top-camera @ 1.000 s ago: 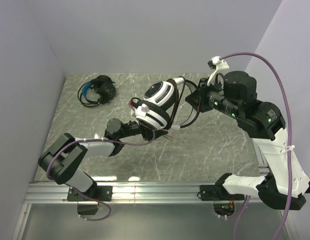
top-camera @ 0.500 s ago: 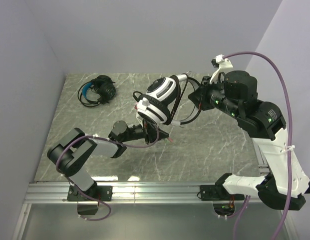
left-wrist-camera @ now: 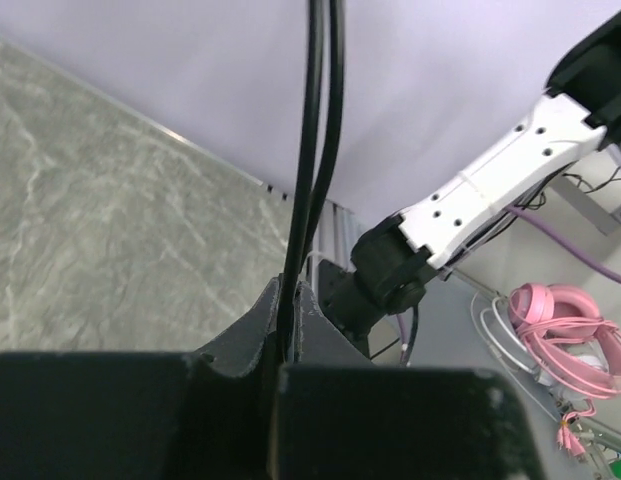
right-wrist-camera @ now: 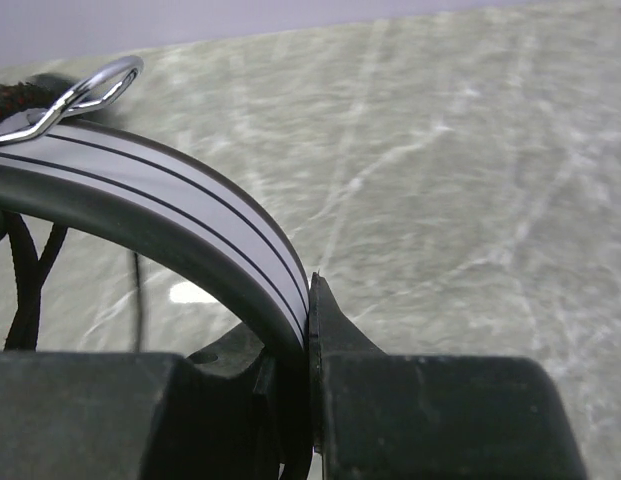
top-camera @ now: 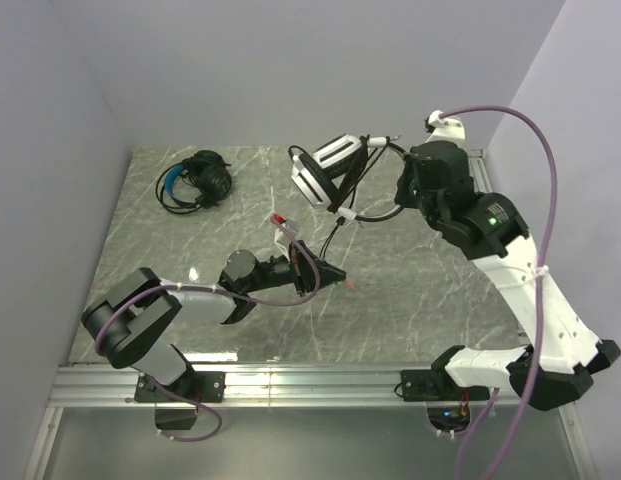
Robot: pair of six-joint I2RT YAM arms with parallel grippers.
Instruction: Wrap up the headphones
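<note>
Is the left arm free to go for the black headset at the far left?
Probably not yet: the left gripper is shut on the cable of the white headset. Otherwise nothing lies between it and the black headset.

In the wrist views the white headset's headband [right-wrist-camera: 170, 195] is cut off at left, its cable [left-wrist-camera: 307, 120] at the top.

Airborne: white over-ear headset with black ear pads [top-camera: 325, 172], tilted, above the back-centre of the grey marble table [top-camera: 410, 290]. Its white headband with thin black stripes [right-wrist-camera: 170, 205] is clamped in the right gripper [right-wrist-camera: 308, 335]. Its thin black cable [left-wrist-camera: 315, 150] runs down as two taut strands into the left gripper [left-wrist-camera: 287, 325], which is pinched on it. The black headset with blue headband [top-camera: 195, 182] lies on the table back-left, well apart. Its cable looks bundled around it, but it's too small to confirm.
</note>
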